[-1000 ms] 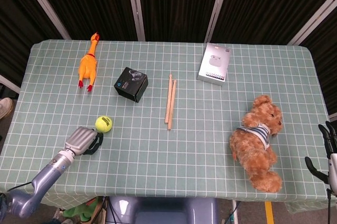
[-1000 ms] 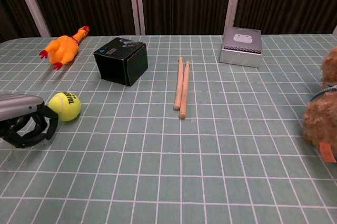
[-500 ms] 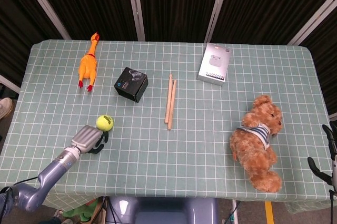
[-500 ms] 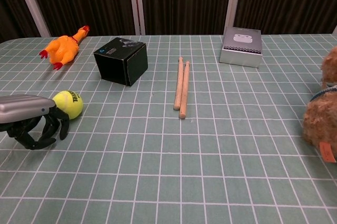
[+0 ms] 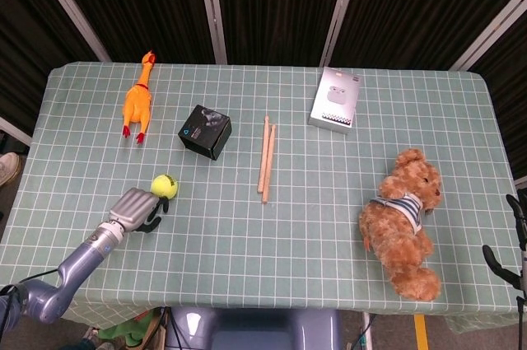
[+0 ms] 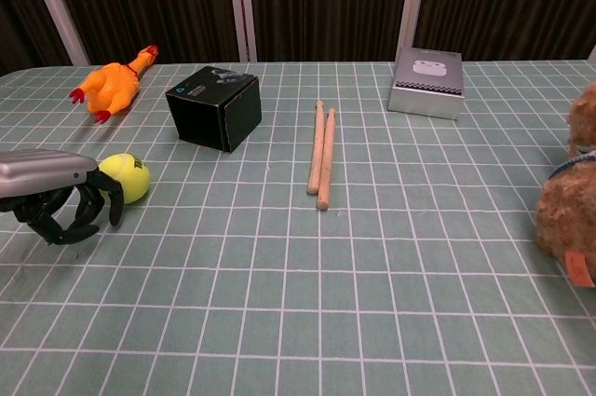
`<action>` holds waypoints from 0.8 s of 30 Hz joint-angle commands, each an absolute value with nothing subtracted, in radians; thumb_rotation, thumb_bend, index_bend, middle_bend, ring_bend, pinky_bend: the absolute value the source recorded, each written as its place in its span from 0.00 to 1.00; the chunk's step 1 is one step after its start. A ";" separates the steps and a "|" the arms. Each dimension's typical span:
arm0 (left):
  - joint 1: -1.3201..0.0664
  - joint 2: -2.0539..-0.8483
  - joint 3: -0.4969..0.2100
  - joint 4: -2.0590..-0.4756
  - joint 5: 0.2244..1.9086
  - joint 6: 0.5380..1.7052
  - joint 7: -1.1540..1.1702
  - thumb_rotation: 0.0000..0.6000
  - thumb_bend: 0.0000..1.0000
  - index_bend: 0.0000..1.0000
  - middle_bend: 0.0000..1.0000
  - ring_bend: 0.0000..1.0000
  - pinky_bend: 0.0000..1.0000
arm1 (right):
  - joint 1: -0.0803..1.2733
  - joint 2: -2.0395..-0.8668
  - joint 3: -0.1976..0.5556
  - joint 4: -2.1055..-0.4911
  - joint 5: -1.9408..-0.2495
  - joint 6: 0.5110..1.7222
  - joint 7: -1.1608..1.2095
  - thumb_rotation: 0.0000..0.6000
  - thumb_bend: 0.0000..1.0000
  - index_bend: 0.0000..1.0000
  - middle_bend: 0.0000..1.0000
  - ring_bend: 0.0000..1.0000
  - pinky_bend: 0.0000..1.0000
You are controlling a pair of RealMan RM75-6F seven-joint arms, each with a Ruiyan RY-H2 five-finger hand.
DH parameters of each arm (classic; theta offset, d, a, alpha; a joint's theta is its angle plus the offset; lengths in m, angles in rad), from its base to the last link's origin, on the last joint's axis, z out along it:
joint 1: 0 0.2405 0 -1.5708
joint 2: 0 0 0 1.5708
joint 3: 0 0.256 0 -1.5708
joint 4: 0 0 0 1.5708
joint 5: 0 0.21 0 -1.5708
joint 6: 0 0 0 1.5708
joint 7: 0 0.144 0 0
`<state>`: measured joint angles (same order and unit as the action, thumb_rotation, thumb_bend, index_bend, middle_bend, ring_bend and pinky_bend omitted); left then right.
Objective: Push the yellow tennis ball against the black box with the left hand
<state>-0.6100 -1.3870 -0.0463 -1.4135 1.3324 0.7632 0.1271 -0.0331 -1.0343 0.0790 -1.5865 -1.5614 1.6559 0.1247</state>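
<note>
A green checked tablecloth (image 5: 272, 243) covers the table, seen from above in the head view and from low at the front edge in the chest view.

Nearest the robot, at the left front, the left hand (image 5: 134, 210) (image 6: 56, 193) sits low over the cloth with its silver back facing up. Its dark fingers (image 6: 86, 210) curl downward and inward and hold nothing. The backs of the fingers touch the near left side of the yellow tennis ball (image 5: 164, 186) (image 6: 126, 177).

At the far right edge of the head view, only the dark fingers of the right hand (image 5: 514, 235) show, off the table's corner. They are spread open.

A brown teddy bear (image 5: 405, 220) (image 6: 566, 196) in a striped shirt lies on the right side of the table.

The ball rests on the cloth, apart from the black box (image 5: 205, 131) (image 6: 214, 106), which stands further back and to the right of it with bare cloth between them.

Near the table's middle, 2 wooden drumsticks (image 5: 265, 158) (image 6: 321, 152) lie side by side, touching, pointing away from the robot.

Further back on the left, an orange rubber chicken (image 5: 137, 100) (image 6: 114, 83) lies on its side. At the back, right of the middle, sits a grey and white earbuds box (image 5: 336, 100) (image 6: 427, 82). Behind the table hang dark curtains (image 5: 272, 4) with pale metal posts.
</note>
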 commanded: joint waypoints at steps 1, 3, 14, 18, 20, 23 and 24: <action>-0.621 -1.390 -0.044 -1.395 1.323 0.744 0.132 1.00 0.44 0.42 0.66 0.45 0.65 | -0.031 -1.033 0.079 -1.586 -1.564 1.654 0.133 1.00 0.35 0.00 0.00 0.00 0.00; -0.628 -1.393 -0.046 -1.385 1.315 0.733 0.133 1.00 0.44 0.42 0.66 0.45 0.65 | -0.030 -1.031 0.080 -1.584 -1.565 1.654 0.138 1.00 0.35 0.00 0.00 0.00 0.00; -0.645 -1.396 -0.041 -1.357 1.308 0.719 0.121 1.00 0.44 0.54 0.76 0.46 0.66 | -0.024 -1.034 0.083 -1.573 -1.562 1.647 0.149 1.00 0.35 0.00 0.00 0.00 0.00; -0.646 -1.390 -0.032 -1.366 1.316 0.718 0.110 1.00 0.45 0.60 0.80 0.50 0.67 | -0.026 -1.039 0.081 -1.572 -1.567 1.651 0.141 1.00 0.35 0.00 0.00 0.00 0.00; -0.646 -1.386 -0.027 -1.369 1.318 0.715 0.109 1.00 0.48 0.64 0.81 0.50 0.67 | -0.025 -1.040 0.082 -1.573 -1.567 1.652 0.135 1.00 0.35 0.00 0.00 0.00 0.00; -0.649 -1.379 -0.019 -1.374 1.319 0.704 0.105 1.00 0.48 0.67 0.81 0.50 0.67 | -0.024 -1.041 0.084 -1.576 -1.562 1.650 0.123 1.00 0.35 0.00 0.00 0.00 0.00; -0.648 -1.378 -0.018 -1.375 1.318 0.706 0.099 1.00 0.48 0.68 0.81 0.50 0.67 | -0.023 -1.041 0.085 -1.577 -1.558 1.648 0.121 1.00 0.35 0.00 0.00 0.00 0.00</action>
<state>-0.6485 -1.3796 -0.0190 -1.3740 1.3188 0.7052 0.1030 -0.0238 -1.0410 0.0844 -1.5764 -1.5603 1.6492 0.1223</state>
